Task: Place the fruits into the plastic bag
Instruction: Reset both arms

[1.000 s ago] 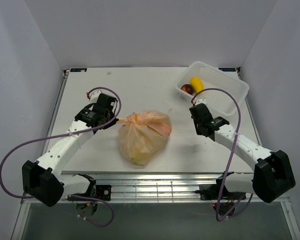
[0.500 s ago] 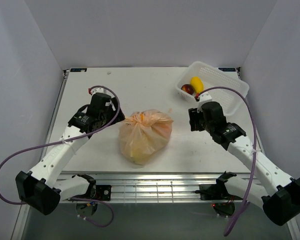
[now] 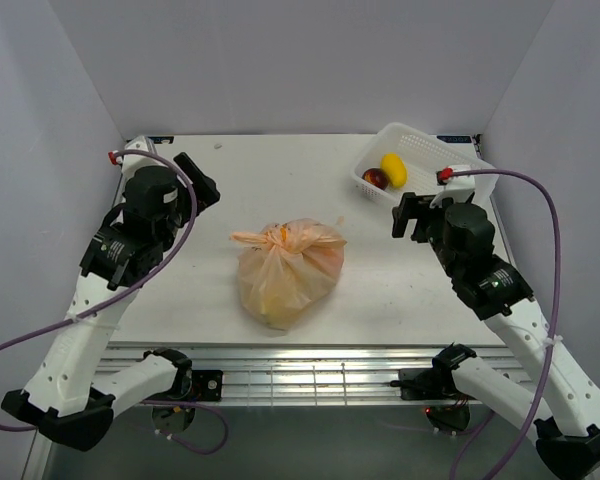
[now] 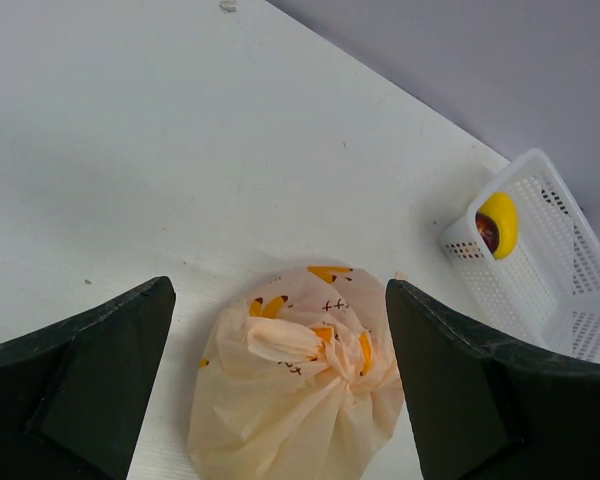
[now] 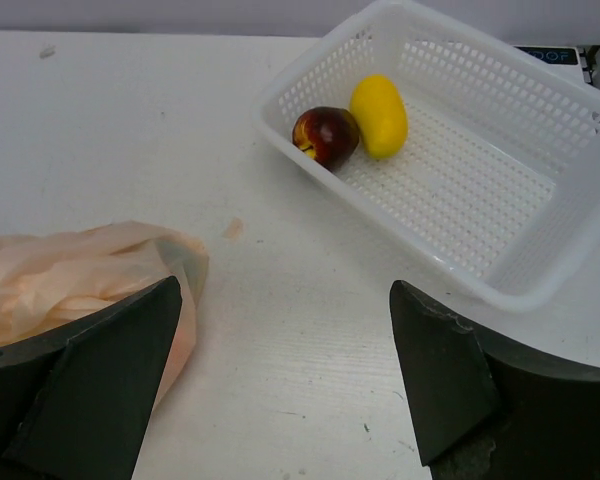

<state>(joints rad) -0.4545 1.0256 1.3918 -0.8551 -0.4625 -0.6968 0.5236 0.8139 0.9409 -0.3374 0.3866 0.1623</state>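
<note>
Both jaws gape wide, empty. The plastic bag (image 4: pixel 300 400) looks knotted; two fruits (image 5: pixel 378 115) in the far-right basket (image 5: pixel 460 195) likely come next.

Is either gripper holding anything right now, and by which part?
Nothing is held: the left gripper and right gripper both stand open, apart from the plastic bag.

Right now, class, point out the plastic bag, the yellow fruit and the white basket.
plastic bag (image 3: pixel 286 272): top external view, its bulging middle.
yellow fruit (image 5: pixel 378 115): right wrist view, its glossy middle.
white basket (image 5: pixel 460 190): right wrist view, its bare lattice floor.
</note>
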